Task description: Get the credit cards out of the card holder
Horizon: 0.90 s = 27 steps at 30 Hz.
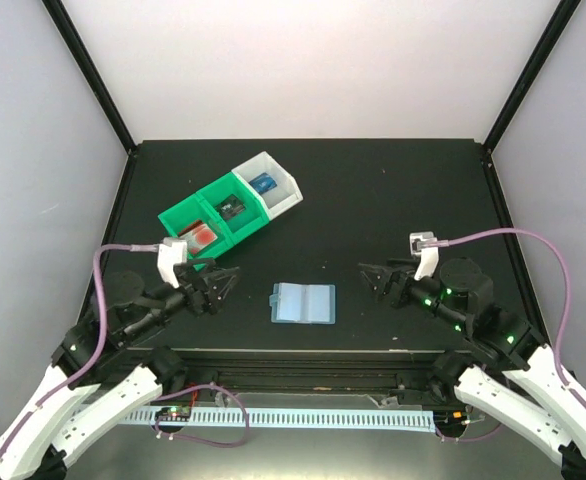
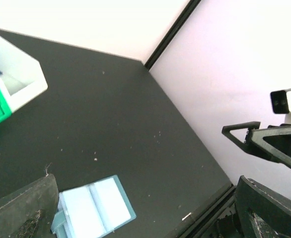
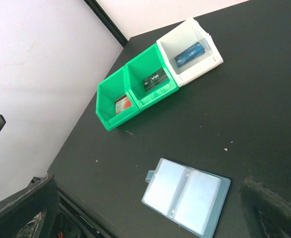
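Observation:
The pale blue card holder (image 1: pixel 303 303) lies open and flat on the black table between my two grippers, and its sleeves look empty (image 3: pixel 185 196). The credit cards sit in the bins: a red one (image 3: pixel 123 104) in the left green bin, a black one (image 3: pixel 155 79) in the green bin beside it, a blue one (image 3: pixel 190 53) in the white bin. My left gripper (image 1: pixel 228 283) is open just left of the holder, holding nothing. My right gripper (image 1: pixel 368 278) is open to the holder's right, also holding nothing. The left wrist view has the holder (image 2: pixel 93 208) at its bottom edge.
Two joined green bins (image 1: pixel 213 215) and a white bin (image 1: pixel 268 185) stand in a slanted row behind the holder, left of centre. The table's raised black edge (image 1: pixel 303 350) runs along the front, and black frame posts stand at the back corners.

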Available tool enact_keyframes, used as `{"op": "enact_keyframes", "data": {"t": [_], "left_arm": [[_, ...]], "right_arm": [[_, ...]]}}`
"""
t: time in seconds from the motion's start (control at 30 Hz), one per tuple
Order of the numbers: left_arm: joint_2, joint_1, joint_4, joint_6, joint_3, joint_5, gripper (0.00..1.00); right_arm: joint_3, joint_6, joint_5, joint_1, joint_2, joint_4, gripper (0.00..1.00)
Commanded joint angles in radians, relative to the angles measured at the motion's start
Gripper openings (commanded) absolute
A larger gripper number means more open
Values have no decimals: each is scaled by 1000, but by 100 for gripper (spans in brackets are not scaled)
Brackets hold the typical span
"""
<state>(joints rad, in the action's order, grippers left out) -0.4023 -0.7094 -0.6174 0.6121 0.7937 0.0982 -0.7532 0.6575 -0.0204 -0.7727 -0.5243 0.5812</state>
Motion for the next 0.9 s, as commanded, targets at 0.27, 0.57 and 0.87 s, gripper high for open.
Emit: {"op": "enact_keyframes", "data": {"t": [0.27,0.57,0.87], "left_arm": [[94,-4,-10,19,-9,-5,99],[75,-4,105,38,-96,84,99],[48,-4,132,34,-101,94,99]], "right_arm": [[-8,11,0,-2,78,62,100],[35,31,-10,-2,100,46,100],[47,35,-31,-2,107,23,100]]}}
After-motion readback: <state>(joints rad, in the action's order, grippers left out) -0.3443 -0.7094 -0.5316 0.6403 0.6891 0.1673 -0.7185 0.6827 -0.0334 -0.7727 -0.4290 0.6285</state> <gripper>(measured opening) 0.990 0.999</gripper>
